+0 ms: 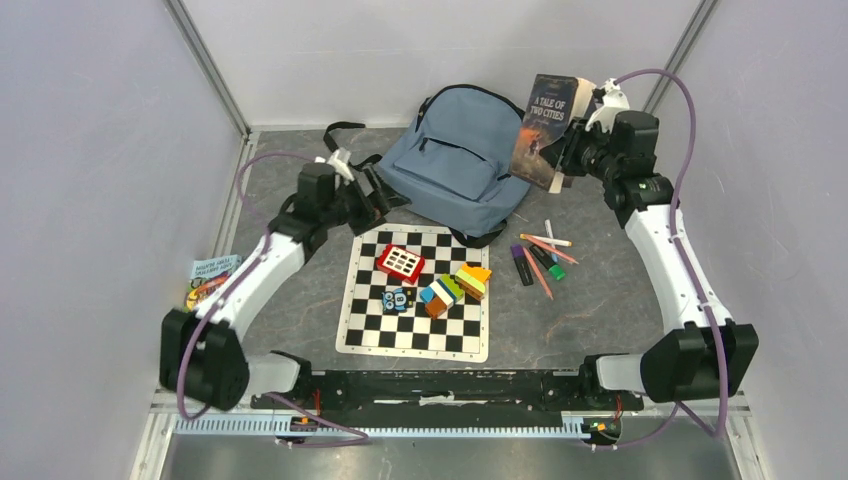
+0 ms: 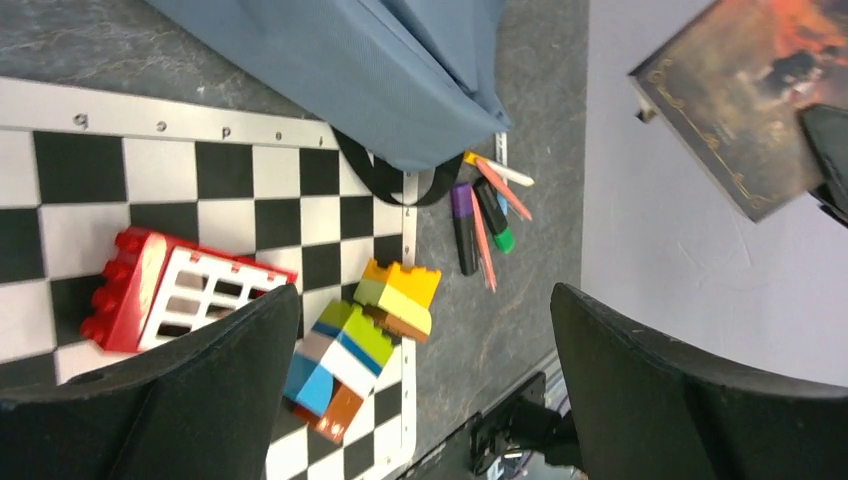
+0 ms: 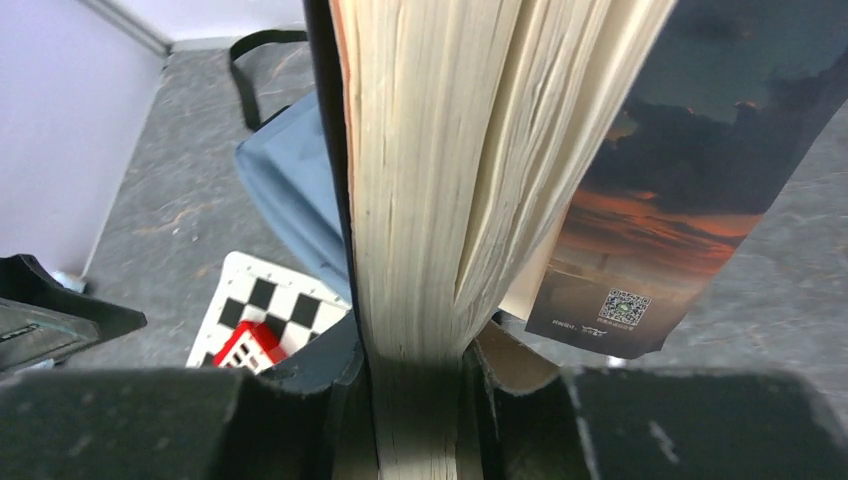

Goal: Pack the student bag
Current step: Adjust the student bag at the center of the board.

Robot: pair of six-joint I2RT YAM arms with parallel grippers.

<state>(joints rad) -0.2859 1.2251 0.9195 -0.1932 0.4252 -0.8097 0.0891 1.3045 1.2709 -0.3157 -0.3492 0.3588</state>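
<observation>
Right wrist view: right gripper (image 3: 415, 375) clamped on the fore-edge of a paperback book (image 3: 430, 150), pages fanned, book upright in the air just right of the student bag (image 1: 455, 165). Left gripper (image 2: 425, 325) jaws wide apart, nothing held, beside the bag's left edge near the chessboard's (image 2: 230, 170) far-left corner. Student bag lies at the back of the table (image 1: 600, 300), its near edge at the chessboard's far edge; blocks (image 1: 455, 285) on the board, pens (image 1: 540, 260) right of it.

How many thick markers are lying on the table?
2: a purple marker and a green-capped marker, side by side right of the chessboard, among thinner pencils. Others could be hidden inside the bag.
</observation>
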